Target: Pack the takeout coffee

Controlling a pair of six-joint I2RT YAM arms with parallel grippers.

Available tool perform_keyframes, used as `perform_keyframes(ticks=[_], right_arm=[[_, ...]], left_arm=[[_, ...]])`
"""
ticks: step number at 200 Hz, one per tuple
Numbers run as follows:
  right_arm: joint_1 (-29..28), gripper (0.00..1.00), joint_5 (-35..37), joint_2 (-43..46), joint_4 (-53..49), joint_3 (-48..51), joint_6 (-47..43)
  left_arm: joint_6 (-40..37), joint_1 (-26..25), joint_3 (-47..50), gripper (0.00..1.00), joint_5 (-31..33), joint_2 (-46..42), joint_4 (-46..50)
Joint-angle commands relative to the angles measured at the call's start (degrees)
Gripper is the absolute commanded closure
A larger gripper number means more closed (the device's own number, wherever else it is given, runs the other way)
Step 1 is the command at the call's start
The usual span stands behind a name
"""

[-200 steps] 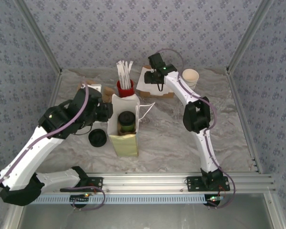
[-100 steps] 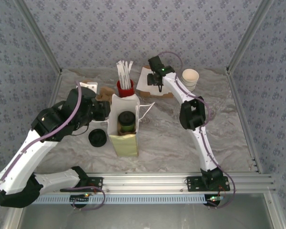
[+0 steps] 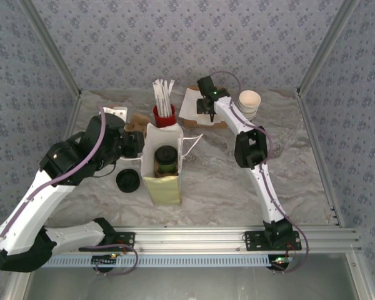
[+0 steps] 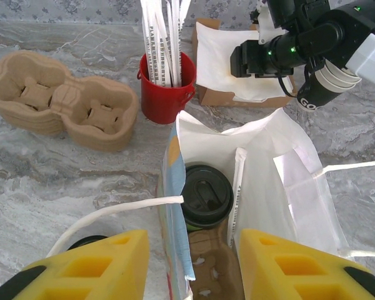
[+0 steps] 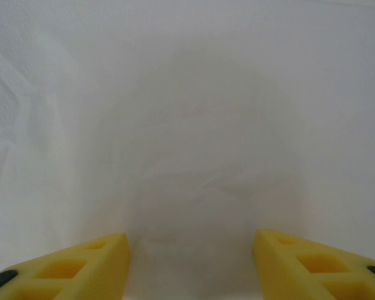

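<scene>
Paper bag (image 3: 163,186) stood upright mid-table. The left gripper (image 4: 190,237) was right beside it, jaws spread wide across its left wall, gripping nothing. The right gripper (image 5: 190,237), also spread, hung far off over the napkins (image 4: 222,62). The takeout coffee (image 4: 206,194) sat upright inside the bag, straight ahead of the left one.

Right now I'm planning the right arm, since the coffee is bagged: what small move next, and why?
Probably lower the right jaws onto the white napkins and pinch one: they hang open above that stack, and the lidded takeout coffee already sits in the paper bag.
</scene>
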State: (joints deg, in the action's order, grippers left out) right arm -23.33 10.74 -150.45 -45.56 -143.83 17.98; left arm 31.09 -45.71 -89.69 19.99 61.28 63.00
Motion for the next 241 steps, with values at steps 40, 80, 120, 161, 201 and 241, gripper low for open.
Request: perform_keyframes(ticks=[40, 80, 120, 161, 201, 241], right_arm=[[0.2, 0.48, 0.5, -1.3, 0.6, -2.0, -1.2], [0.5, 0.48, 0.1, -1.9, 0.5, -2.0, -1.1], [0.6, 0.53, -0.4, -2.7, 0.4, -2.0, -1.1], [0.7, 0.64, -0.6, -2.7, 0.6, -2.1, -1.0], [0.4, 0.73, -0.6, -1.3, 0.7, -2.7, -1.5], [0.1, 0.82, -0.5, 1.6, 1.5, -2.6, -2.4]], left_arm=[[0.0, -0.3, -1.3, 0.58, -0.1, 0.1, 0.0], [0.1, -0.5, -0.8, 0.58, 0.3, -0.6, 0.2], [0.3, -0.5, -0.2, 0.58, 0.1, -0.7, 0.0], [0.4, -0.5, 0.0, 0.58, -0.3, -0.7, 0.0], [0.4, -0.5, 0.1, 0.58, -0.3, -0.5, 0.1], [0.4, -0.5, 0.1, 0.58, -0.5, -0.2, -0.1]])
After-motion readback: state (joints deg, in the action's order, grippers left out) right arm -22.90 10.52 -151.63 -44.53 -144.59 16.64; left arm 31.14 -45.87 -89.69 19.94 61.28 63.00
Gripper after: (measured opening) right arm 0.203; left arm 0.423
